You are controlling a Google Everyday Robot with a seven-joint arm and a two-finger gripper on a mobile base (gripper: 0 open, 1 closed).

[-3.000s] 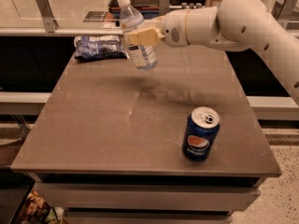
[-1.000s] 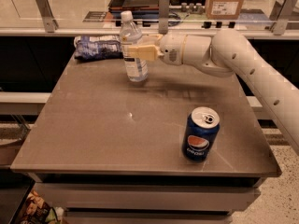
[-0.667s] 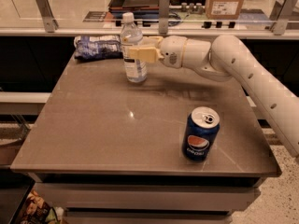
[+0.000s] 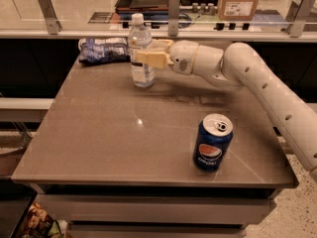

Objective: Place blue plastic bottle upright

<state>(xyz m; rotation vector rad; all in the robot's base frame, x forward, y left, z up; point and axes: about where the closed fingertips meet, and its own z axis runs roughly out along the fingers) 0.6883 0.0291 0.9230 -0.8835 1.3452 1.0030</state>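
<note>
So the gripper (image 4: 146,53) is up by the far edge of the table (image 4: 99,138), a bit left of the middle, and it's clamped around the blue plastic bottle (image 4: 141,69). One tan finger (image 4: 152,58) lies across the front of the bottle at about label height, and the other one pokes out from behind it, so the bottle sits between the two. From this angle the grip looks snug, with no gap I can spot on the front side.

The bottle itself is standing straight up, base flat on the table, white cap (image 4: 137,18) on top. It's clear plastic with a pale label, and you can see its reflection on the tabletop right under it.

The arm (image 4: 257,81) comes in from the right, crossing above the right edge of the table and running roughly parallel to the far edge until it reaches the bottle. It's all white, with a fat rounded wrist section just behind the gripper.

Just left of the bottle, in the far left corner, there's a crinkled blue snack bag (image 4: 101,49) lying flat, close but not touching as far as I can tell. Well apart from all that, a dark blue Pepsi can (image 4: 212,143) stands upright near the near right corner, top already popped open. Behind the table runs a railed ledge with a cardboard box (image 4: 240,1) on it.
</note>
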